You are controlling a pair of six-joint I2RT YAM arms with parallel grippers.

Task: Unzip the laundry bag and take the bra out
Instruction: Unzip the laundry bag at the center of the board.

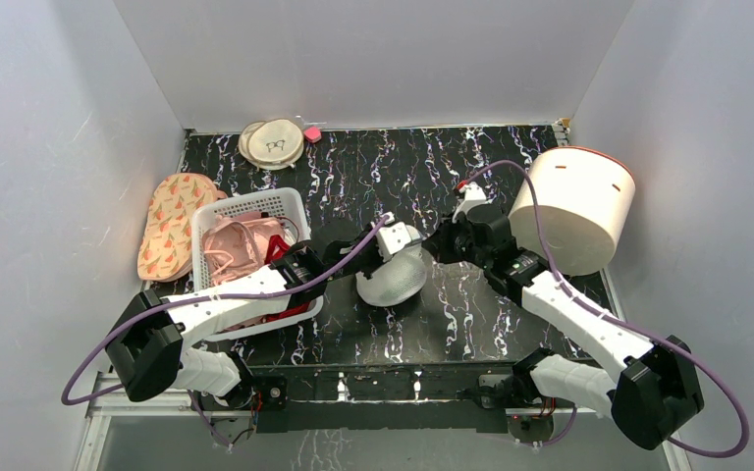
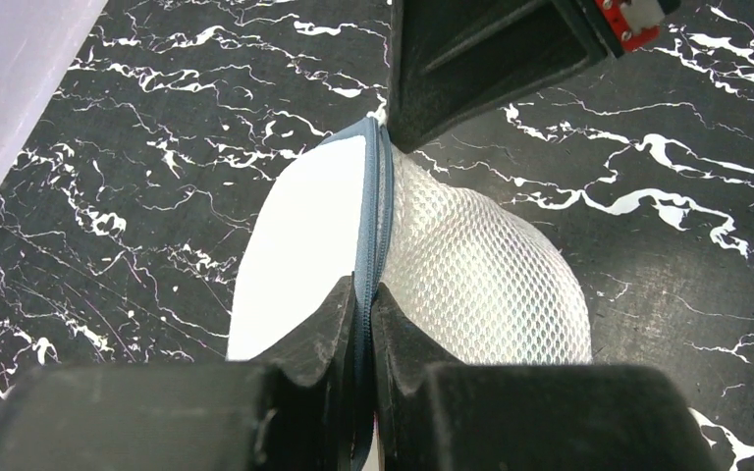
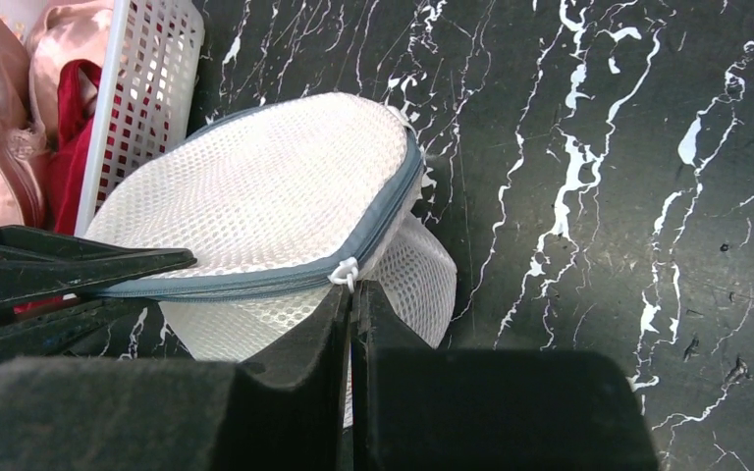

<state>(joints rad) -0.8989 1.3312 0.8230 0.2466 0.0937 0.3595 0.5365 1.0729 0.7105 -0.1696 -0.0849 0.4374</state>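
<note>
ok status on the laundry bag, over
Left pincer shut on laundry bag rim. Right pincer shut on zipper pull. Bag looks zipped shut. Nothing in the way.

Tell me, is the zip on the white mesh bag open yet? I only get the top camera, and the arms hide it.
Observer: Not yet. The right wrist camera shows the grey-blue zipper closed along the laundry bag.
Operator: Who has the pull thingy?
Observer: The right gripper is shut, with the white pull right at its tips. It looks pinched there.
Operator: And the other arm?
Observer: The left wrist camera shows the left gripper shut on the zipper at the bag's opposite end.
</note>
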